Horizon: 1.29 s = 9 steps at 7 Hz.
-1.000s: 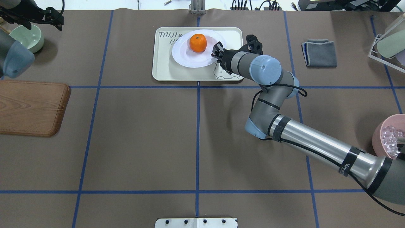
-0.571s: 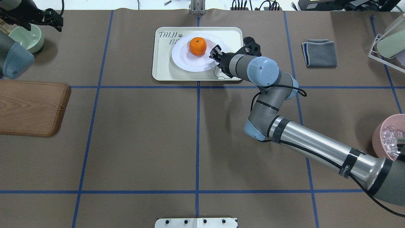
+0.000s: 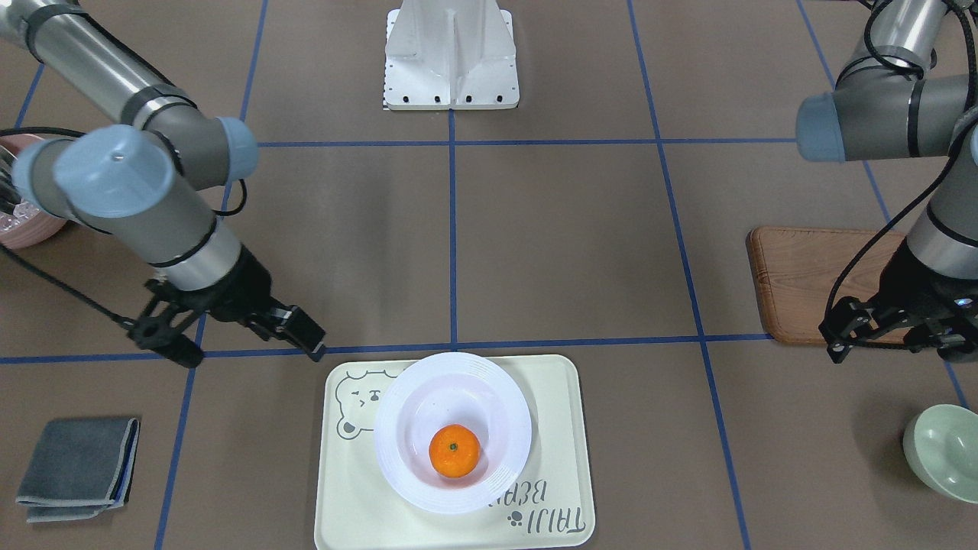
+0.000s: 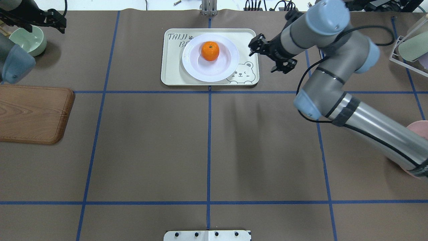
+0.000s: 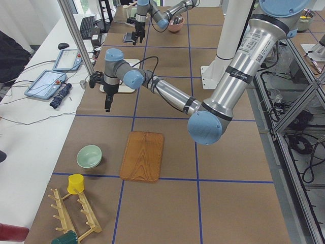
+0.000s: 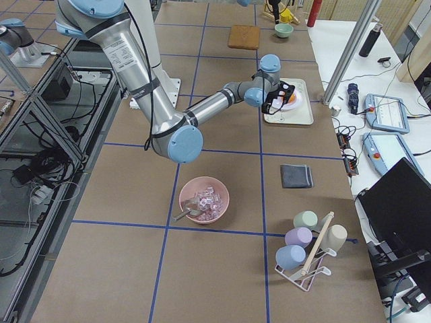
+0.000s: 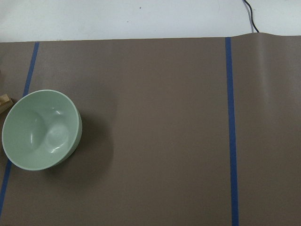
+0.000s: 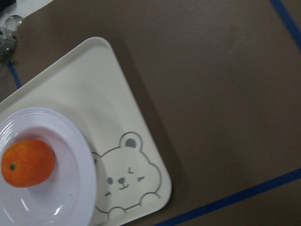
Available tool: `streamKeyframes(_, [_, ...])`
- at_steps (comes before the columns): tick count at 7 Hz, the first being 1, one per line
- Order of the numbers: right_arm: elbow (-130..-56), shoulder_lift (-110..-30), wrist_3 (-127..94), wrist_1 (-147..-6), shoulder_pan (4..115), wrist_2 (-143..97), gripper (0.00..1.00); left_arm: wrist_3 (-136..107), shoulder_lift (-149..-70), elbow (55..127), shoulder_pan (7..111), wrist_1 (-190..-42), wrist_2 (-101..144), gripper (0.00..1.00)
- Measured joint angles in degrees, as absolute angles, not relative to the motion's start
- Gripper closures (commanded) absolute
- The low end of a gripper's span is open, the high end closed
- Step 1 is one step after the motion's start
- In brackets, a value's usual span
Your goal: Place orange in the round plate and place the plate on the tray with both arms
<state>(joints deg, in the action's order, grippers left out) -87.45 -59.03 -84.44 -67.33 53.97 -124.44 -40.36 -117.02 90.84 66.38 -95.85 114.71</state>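
Tray (image 4: 174,72) lies flat at the far centre of the table, just beyond the blue cross line, with brown table surface bare on all sides of it. Resting on it is the round plate (image 4: 224,68), seated at about the middle and covering part of the grey text; the bear drawing at the opposite corner is mostly uncovered. Inside the plate's sunken centre sits the orange (image 4: 210,51), stem dimple up, off-centre toward the far rim. Right gripper (image 3: 304,336) hangs in the air just outside the tray's bear corner, touching neither tray nor plate; its jaws stand wide open and hold nothing. Left gripper (image 3: 879,330) is well apart from the tray, raised near the wooden board (image 3: 810,283) and the green bowl (image 3: 943,452); it holds nothing, and its jaws are wide open.
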Motion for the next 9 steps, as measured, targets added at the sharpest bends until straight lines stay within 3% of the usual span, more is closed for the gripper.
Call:
streamKeyframes(2, [-96.2, -70.46, -65.24, -79.07, 62.74, -128.85, 0.0, -36.22, -112.7, 93.7, 66.8, -95.58, 115.69, 0.01])
streamKeyframes(4, [-98.77, -81.77, -38.42, -83.54, 71.98, -129.16, 0.0, -26.97, -107.47, 95.12, 70.48, -95.44, 120.21, 0.01])
streamKeyframes(6, [-95.44, -87.98, -10.38, -84.36, 81.82, -129.0, 0.0, -13.3, -102.14, 92.71, 77.55, -95.36, 124.68, 0.01])
streamKeyframes(9, [-91.25, -90.44, -0.86, -84.54, 88.26, -129.13, 0.0, 0.0, -97.31, 85.04, 86.59, -95.4, 129.21, 0.01])
